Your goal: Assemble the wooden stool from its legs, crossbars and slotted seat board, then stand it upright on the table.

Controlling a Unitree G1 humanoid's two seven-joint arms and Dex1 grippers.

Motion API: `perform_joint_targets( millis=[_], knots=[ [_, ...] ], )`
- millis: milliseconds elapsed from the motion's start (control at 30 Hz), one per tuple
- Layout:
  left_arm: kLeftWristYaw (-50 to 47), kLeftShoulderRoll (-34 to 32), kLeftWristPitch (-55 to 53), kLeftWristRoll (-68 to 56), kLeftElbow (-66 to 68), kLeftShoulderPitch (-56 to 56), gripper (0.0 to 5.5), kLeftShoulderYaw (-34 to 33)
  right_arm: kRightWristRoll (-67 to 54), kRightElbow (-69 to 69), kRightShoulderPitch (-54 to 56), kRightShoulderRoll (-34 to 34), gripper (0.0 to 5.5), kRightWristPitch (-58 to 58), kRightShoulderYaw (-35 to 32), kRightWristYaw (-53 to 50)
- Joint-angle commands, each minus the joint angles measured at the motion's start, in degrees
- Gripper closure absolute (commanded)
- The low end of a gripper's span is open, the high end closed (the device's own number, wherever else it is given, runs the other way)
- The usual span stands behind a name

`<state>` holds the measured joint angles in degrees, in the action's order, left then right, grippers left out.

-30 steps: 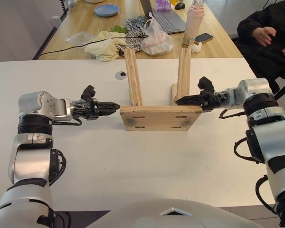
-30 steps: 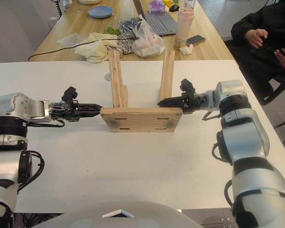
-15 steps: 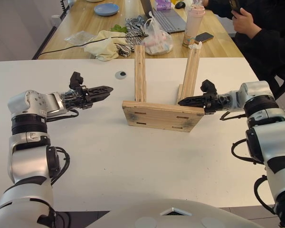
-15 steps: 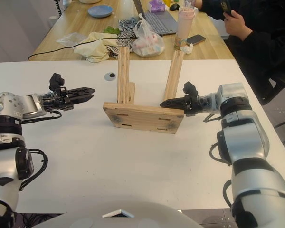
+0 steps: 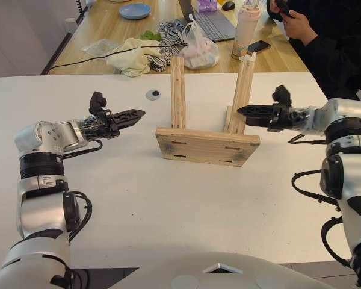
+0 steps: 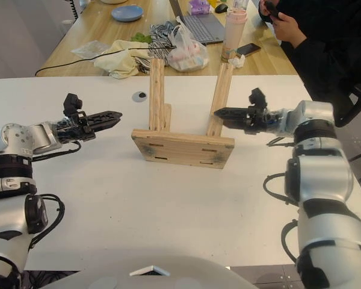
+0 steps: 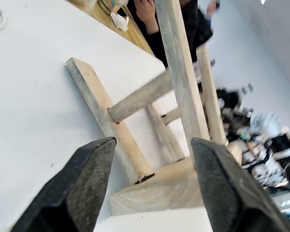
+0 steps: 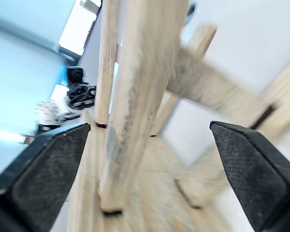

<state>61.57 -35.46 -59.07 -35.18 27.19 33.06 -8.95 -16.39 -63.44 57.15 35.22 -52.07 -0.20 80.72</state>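
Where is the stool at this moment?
In the head views the stool sits on the white table between the left gripper and right gripper, seat board facing the robot, legs pointing away.

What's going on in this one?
A humanoid robot is working on an assembled wooden stool on the white table. It is not on its feet yet: the seat board rests on the table nearest the robot, legs pointing away. The left gripper hangs open, clear of the stool; the right gripper is open at the right-hand leg, not clamped on it.
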Motion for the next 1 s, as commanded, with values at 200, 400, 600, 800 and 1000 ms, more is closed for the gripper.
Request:
perform_joint_targets(
  millis=[200,400,600,800,1000],
  knots=[
    [9.1,-2.4,35.0,12.0,-8.8,-11.2,2.43,7.7,-2.1,15.4,-18.8,6.9,0.91,17.1,-4.9,6.2],
    [12.2,-1.5,45.7,16.8,-7.7,-11.5,1.79,12.1,-2.2,31.0,-30.9,6.2,0.91,22.3,-3.2,5.8],
    [11.1,4.4,52.7,20.4,3.2,-5.4,1.79,14.6,-4.4,38.7,-32.2,3.1,0.91,20.5,-1.7,3.9],
    [13.6,9.0,55.7,21.4,10.0,-1.1,1.96,16.0,0.1,36.0,-32.1,-0.9,1.82,25.7,5.0,1.0],
    [17.0,10.8,43.3,17.5,8.0,-2.8,2.96,15.7,0.3,30.4,-30.2,-4.4,2.93,23.5,5.9,-3.5]
  ],
)
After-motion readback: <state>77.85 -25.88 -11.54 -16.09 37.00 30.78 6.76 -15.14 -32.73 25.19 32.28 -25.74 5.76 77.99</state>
